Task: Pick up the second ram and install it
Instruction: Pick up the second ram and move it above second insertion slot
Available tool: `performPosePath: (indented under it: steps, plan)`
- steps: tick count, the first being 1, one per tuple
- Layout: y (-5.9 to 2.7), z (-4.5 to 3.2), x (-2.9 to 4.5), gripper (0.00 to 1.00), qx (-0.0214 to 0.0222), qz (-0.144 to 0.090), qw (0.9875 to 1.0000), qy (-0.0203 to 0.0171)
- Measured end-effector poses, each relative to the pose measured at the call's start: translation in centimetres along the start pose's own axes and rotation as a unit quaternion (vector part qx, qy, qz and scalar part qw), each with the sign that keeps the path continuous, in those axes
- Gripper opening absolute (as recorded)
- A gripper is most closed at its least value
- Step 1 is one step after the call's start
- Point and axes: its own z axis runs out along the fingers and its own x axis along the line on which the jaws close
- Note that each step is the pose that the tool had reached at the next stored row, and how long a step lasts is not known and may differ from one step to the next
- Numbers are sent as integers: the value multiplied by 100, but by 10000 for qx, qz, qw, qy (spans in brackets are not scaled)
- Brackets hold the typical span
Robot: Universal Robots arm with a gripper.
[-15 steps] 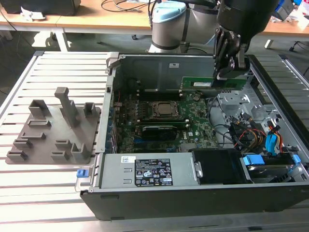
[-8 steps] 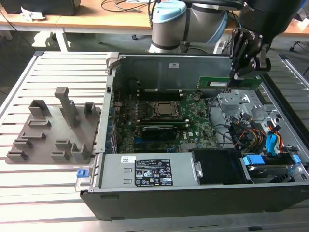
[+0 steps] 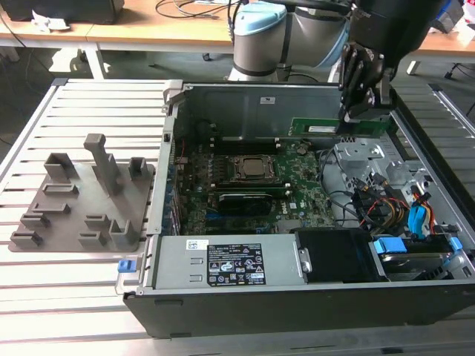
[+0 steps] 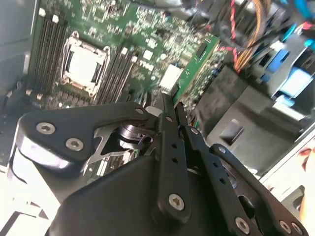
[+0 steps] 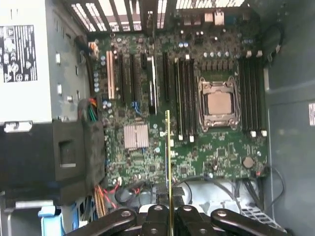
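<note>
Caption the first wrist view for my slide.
Gripper, jaws shut on the second ram, holds it edge-on over the motherboard inside the open computer case.

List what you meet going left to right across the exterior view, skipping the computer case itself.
Grey plastic holder tray → silver square CPU socket → long green ram stick, clamped in the black gripper → blue flat cables.
</note>
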Motion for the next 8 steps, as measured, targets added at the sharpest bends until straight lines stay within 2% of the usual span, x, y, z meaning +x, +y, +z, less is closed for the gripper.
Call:
performPosePath:
  steps: [1,2,6,8]
  plan:
    - [136,36,-4,14,-1,0,10000,-2]
    - [178,57,-24,14,0,-1,10000,-2]
    - [260,117,-104,14,0,-7,10000,-2]
    - [276,140,-111,14,0,-7,10000,-3]
